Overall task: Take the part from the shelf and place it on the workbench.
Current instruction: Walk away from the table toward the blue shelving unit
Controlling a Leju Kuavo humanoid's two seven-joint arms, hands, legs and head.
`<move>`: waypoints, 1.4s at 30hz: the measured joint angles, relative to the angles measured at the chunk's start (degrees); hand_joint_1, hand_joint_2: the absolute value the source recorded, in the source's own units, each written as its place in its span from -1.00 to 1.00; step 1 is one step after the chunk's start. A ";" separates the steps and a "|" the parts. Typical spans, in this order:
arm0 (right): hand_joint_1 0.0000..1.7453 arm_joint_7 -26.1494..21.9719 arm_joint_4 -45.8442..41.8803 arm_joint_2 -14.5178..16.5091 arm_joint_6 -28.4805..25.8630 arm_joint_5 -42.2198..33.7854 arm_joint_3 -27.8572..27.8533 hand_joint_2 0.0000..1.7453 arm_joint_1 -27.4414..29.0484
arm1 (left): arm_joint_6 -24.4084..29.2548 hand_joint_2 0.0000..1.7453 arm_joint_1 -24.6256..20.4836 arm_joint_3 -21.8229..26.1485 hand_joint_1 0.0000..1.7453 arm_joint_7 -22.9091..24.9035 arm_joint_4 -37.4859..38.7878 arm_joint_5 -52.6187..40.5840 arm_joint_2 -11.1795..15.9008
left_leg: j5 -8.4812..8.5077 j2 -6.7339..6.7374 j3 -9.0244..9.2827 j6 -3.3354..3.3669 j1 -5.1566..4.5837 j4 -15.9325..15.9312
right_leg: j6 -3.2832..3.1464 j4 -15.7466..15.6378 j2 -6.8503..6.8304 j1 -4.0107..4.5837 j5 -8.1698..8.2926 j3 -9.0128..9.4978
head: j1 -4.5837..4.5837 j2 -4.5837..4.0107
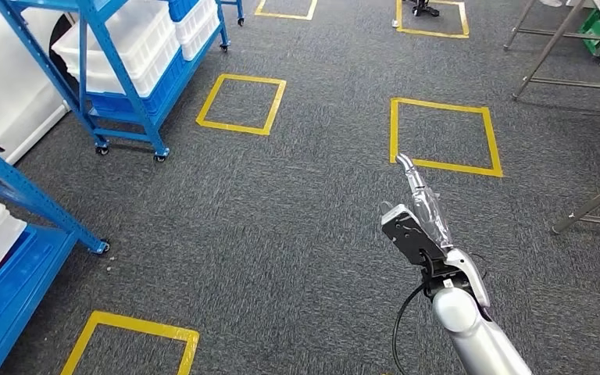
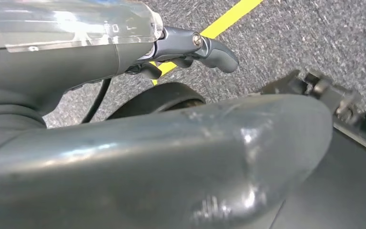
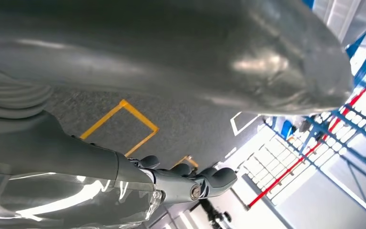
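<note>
The right hand stretches empty toward 12 o'clock over grey carpet, while the left hand, half hidden, has fingers open on nothing.

Grey carpet floor carries yellow tape squares: two in the middle, two further back, one near the lower left corner. A blue wheeled shelf stands on the floor at upper left, holding white crates over a blue one. Another blue shelf stands at the left edge. Metal worktop legs rest on the floor at upper right.
</note>
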 joint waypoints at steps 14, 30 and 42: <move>-1.00 0.35 0.17 0.15 0.38 0.24 0.11 -1.00 -0.28 | 0.17 -1.00 -0.34 -0.41 -1.00 0.66 0.00 -0.22 -0.22 | 0.63 -9.90 0.44 0.98 0.41 -0.58 | 1.36 2.42 9.54 -0.95 1.32 -2.65 | 0.17 0.00; -1.00 0.64 0.22 0.21 0.55 0.26 0.37 -1.00 -0.88 | 0.28 -1.00 -0.43 -0.49 -1.00 0.87 0.00 -0.38 -0.22 | 0.10 -0.59 0.15 -0.08 0.16 0.27 | -0.21 -0.12 0.39 -0.10 0.65 -0.29 | -0.26 0.00; -1.00 1.22 1.08 0.23 0.86 0.26 1.08 -1.00 -0.76 | 0.11 -1.00 -0.38 -0.53 -1.00 1.01 0.00 -0.31 -0.34 | 0.95 -8.04 1.10 1.49 0.69 -1.56 | 1.89 11.17 6.47 -0.90 -2.61 -6.23 | -0.02 0.00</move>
